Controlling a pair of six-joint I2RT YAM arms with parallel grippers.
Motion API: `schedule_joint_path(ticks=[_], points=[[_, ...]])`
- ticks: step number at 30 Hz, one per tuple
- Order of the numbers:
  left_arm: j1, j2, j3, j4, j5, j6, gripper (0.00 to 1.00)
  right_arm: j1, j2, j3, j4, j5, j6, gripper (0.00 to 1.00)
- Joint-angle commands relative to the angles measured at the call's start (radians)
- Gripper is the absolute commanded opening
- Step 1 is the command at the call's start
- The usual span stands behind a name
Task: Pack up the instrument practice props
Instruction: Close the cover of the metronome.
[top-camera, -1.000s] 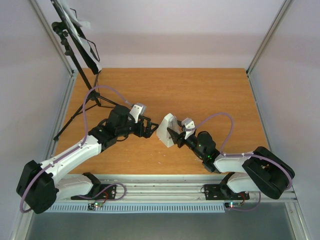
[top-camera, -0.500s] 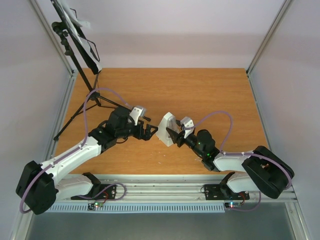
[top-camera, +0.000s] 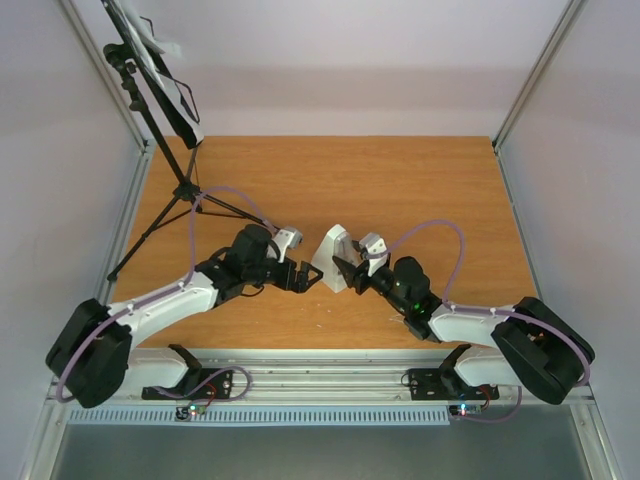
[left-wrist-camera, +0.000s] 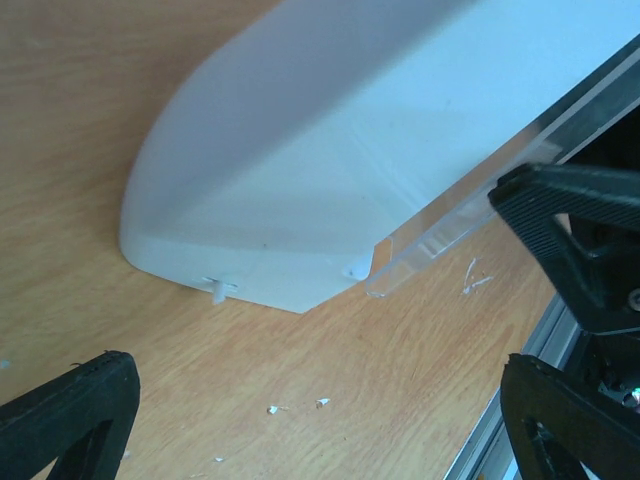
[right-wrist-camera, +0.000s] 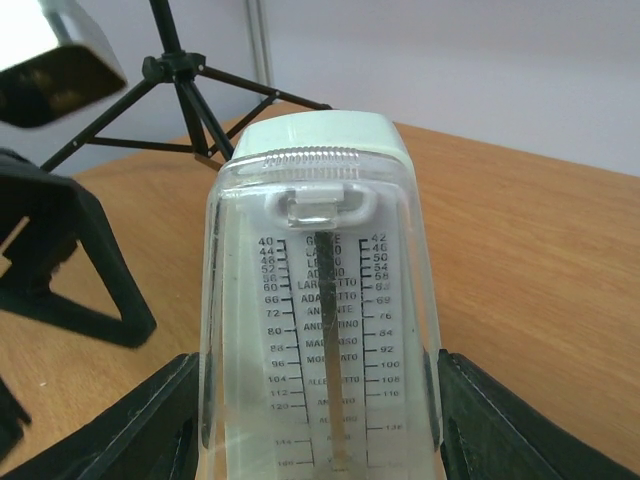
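The pale wedge-shaped metronome (top-camera: 335, 256) is held up above mid-table, tilted, with my right gripper (top-camera: 350, 272) shut on its clear-covered front. In the right wrist view the metronome (right-wrist-camera: 320, 300) fills the gap between both black fingers (right-wrist-camera: 150, 420), its tempo scale and pendulum showing. My left gripper (top-camera: 300, 278) is open just left of it, touching nothing. In the left wrist view the metronome's white body (left-wrist-camera: 330, 150) lies ahead of my left gripper (left-wrist-camera: 320, 420). The black music stand (top-camera: 150, 70) stands at the far left corner, with white sheet-music pages (top-camera: 163, 46) on its desk.
The stand's tripod legs (top-camera: 160, 215) spread over the table's left side, behind my left arm. Small white crumbs (left-wrist-camera: 325, 403) lie on the wood near the metal rail (top-camera: 330, 370) at the front edge. White walls close in the table.
My left gripper has moved right and nearer to the front edge, closing in on the metronome, still open. The right gripper has stayed in place with the metronome.
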Motion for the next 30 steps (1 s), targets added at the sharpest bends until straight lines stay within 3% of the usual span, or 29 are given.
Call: schedule_joint_path(ticks=[1, 10, 30], points=[[-0.019, 0.065, -0.014, 0.147, 0.048, -0.029, 0.99, -0.008, 0.012, 0.035, 0.013, -0.016, -0.017, 0.58], [-0.020, 0.138, -0.024, 0.227, 0.060, -0.045, 0.99, -0.011, 0.005, 0.020, 0.073, -0.012, -0.009, 0.58], [-0.021, 0.173, -0.030, 0.229, 0.066, -0.049, 0.99, -0.067, 0.057, -0.013, 0.176, -0.123, 0.017, 0.57]])
